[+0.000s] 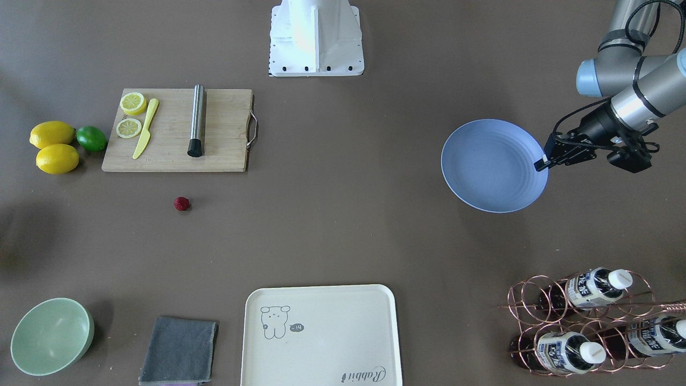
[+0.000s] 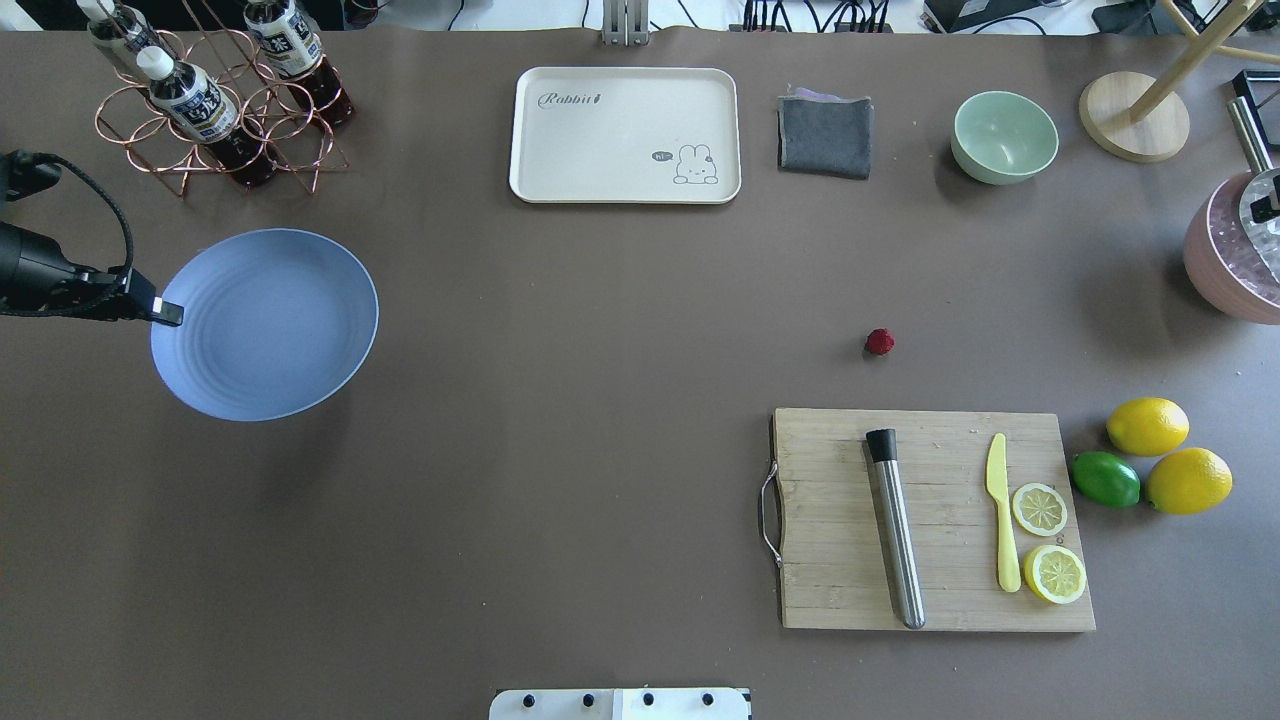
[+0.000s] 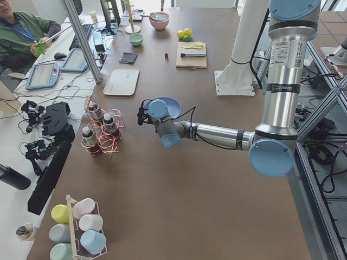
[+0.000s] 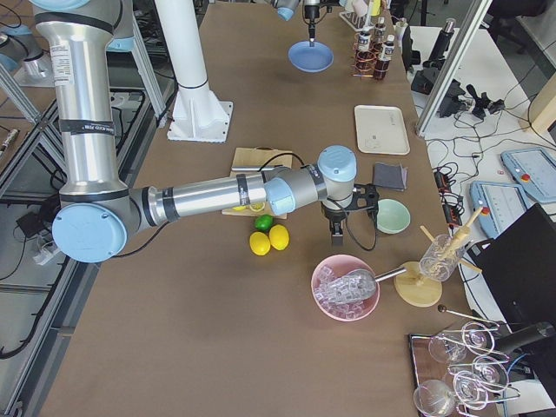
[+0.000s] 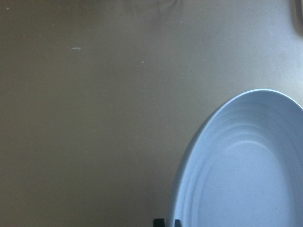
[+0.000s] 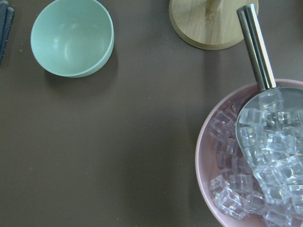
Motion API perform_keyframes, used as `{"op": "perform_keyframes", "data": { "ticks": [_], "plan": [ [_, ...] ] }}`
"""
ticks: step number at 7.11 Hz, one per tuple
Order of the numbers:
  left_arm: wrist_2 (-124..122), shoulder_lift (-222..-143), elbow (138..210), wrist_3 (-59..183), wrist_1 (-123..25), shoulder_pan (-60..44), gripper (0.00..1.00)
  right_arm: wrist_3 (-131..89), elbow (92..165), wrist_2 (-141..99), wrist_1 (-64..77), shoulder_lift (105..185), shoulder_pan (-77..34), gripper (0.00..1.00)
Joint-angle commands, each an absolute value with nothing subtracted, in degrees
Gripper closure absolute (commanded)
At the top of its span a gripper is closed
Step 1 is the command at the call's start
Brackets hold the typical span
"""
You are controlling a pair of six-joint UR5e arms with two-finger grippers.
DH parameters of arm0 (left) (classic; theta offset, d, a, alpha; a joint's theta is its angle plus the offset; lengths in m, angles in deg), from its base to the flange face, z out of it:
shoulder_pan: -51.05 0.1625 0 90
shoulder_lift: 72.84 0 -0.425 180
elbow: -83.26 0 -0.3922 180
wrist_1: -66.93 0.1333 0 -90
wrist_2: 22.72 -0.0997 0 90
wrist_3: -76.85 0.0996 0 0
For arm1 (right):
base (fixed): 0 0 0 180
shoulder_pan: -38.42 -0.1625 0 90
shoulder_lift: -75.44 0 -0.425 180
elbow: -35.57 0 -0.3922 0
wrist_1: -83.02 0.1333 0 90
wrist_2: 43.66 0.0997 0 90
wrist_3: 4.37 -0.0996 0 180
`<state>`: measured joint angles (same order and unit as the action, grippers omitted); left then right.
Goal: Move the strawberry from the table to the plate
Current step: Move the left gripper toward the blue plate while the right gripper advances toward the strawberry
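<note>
Strawberry (image 1: pixel 181 203) is lying unpicked near the cutting board (image 1: pixel 225 134).
Left jaws are pinching the plate (image 1: pixel 490 166); right jaws' state unclear; reaching is coming next.

I note a white desk (image 3: pixel 13 132) under soft, even light. An aluminium post (image 3: pixel 82 40) stands at its edge, and a person in green (image 3: pixel 21 27) sits at its far end.

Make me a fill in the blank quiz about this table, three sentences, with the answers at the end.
The tiny dark red strawberry lies on the bare brown-grey ___. The left gripper holds the round periwinkle-blue plate by its ___. The wooden cutting board carries ___ lemon slices.
Answers: table; rim; two.
</note>
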<state>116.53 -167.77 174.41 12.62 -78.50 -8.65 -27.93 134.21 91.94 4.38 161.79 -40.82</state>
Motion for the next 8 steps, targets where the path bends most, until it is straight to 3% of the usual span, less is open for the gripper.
{"op": "perform_keyframes", "data": {
  "ticks": [1,5,8],
  "plan": [
    [110.4,-172.7,175.9,3.5,-77.6,-2.7,1.0,-36.5,134.4,90.3,4.7,158.4,-35.4,0.0],
    [93.7,-185.1,182.3,-6.6,-60.7,13.4,1.0,-50.2,134.4,85.4,4.7,152.1,-25.8,0.0],
    [82.5,-189.5,179.7,-11.7,-60.4,22.1,1.0,-59.7,134.1,80.5,6.6,149.1,-19.0,0.0]
  ]
}}
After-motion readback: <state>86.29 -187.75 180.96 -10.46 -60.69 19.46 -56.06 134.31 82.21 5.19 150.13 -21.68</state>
